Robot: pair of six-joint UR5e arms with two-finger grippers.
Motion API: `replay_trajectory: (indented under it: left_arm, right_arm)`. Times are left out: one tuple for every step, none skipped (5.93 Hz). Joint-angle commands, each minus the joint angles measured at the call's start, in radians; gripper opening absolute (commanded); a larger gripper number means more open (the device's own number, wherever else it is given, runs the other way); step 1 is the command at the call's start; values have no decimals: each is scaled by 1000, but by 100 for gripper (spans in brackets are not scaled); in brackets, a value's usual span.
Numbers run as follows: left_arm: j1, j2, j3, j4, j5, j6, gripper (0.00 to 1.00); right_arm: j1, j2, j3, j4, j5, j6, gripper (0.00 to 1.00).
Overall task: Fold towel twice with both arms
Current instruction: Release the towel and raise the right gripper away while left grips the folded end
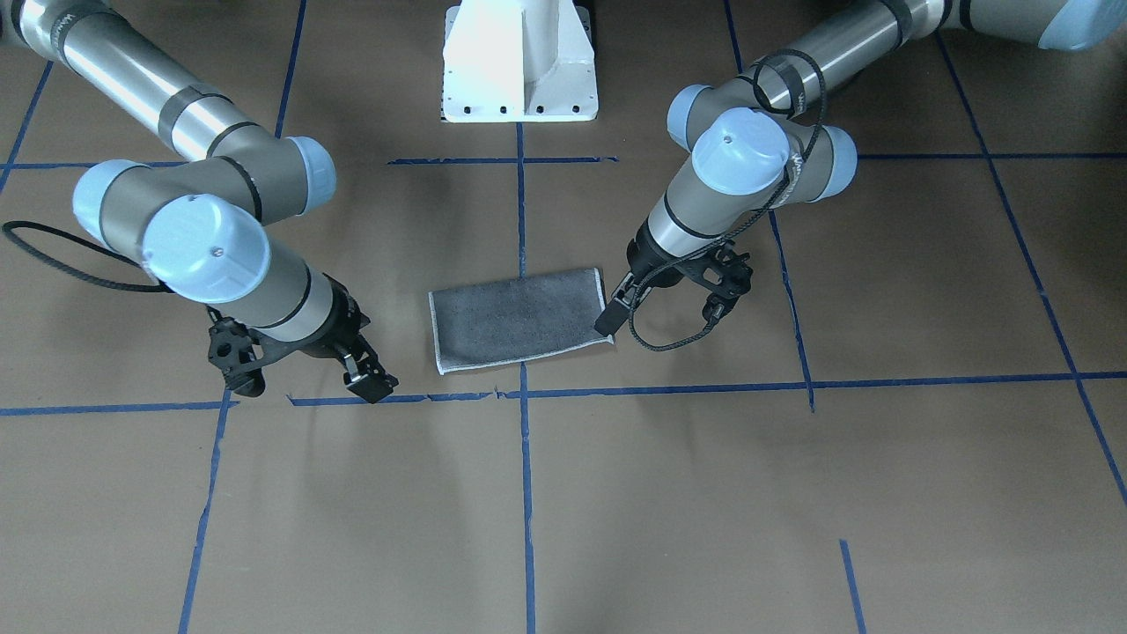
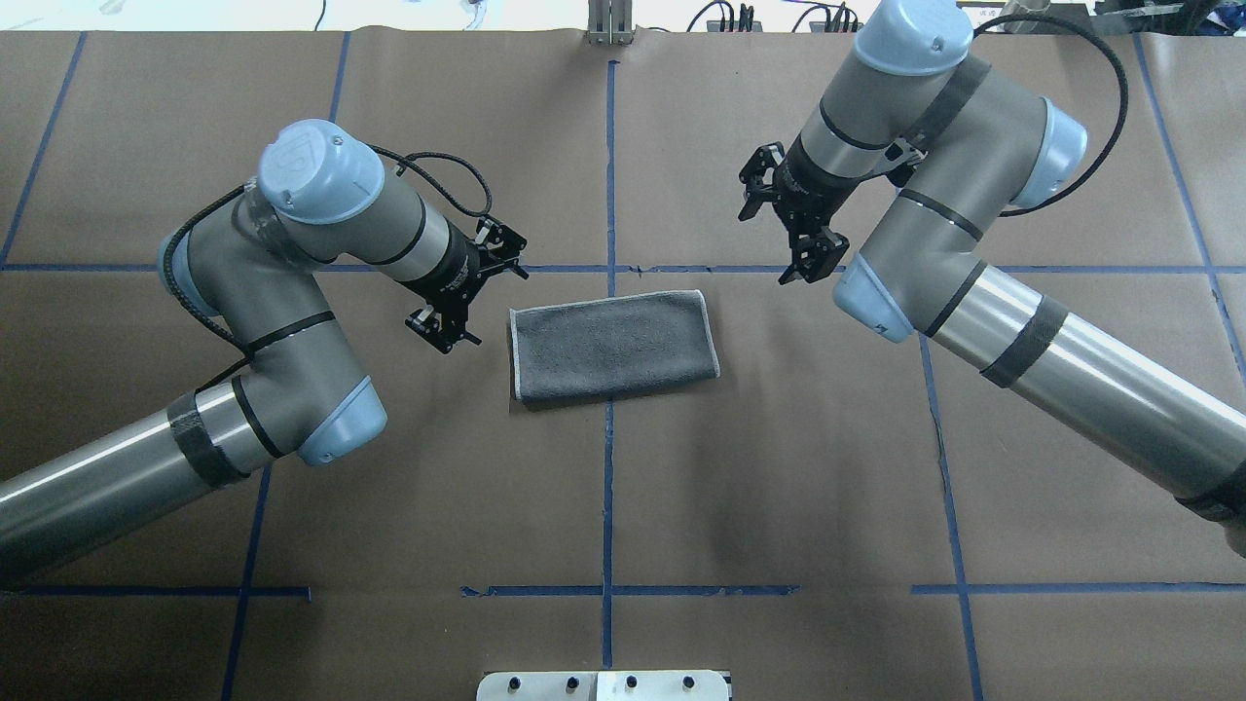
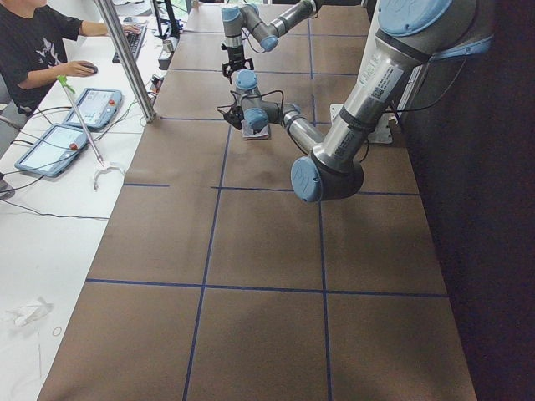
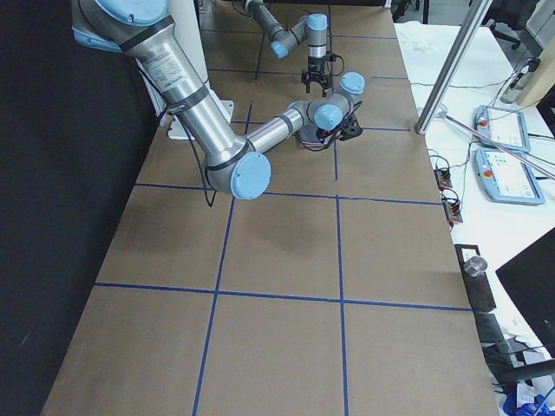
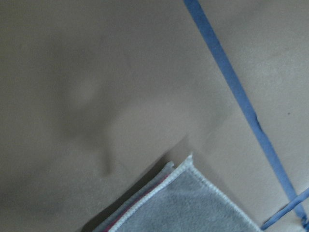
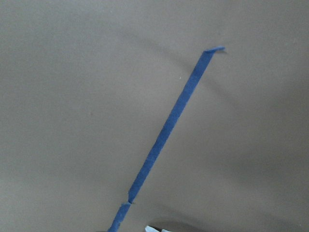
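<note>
Beside 1x-folded towel on tabletop: left fingers, right fingers wide open, empty. Risk: 1-layer pinch splays fold.

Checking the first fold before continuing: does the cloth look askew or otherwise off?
Slightly. The grey terry towel with whitish stitched border lies a little rotated against the blue tape lines, and at its corner in the left wrist view the layers sit offset, a pink sliver showing.
</note>
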Motion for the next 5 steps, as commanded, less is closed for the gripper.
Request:
replay_trajectory:
  left_arm:
    - [5, 51, -96, 4, -28, 163, 100]
    - [8, 56, -108, 1, 0, 261, 100]
    - [81, 57, -107, 3, 129, 336, 100]
    - [182, 47, -92, 9, 265, 338, 100]
    - [197, 48, -77, 21, 285, 340, 100]
  right_arm:
    - [48, -98, 85, -2, 39, -168, 100]
    - [62, -138, 119, -3, 36, -258, 100]
    - [71, -173, 141, -5, 27, -379, 100]
    - [83, -220, 167, -5, 24, -490, 100]
    - [93, -251, 170, -5, 12, -573, 100]
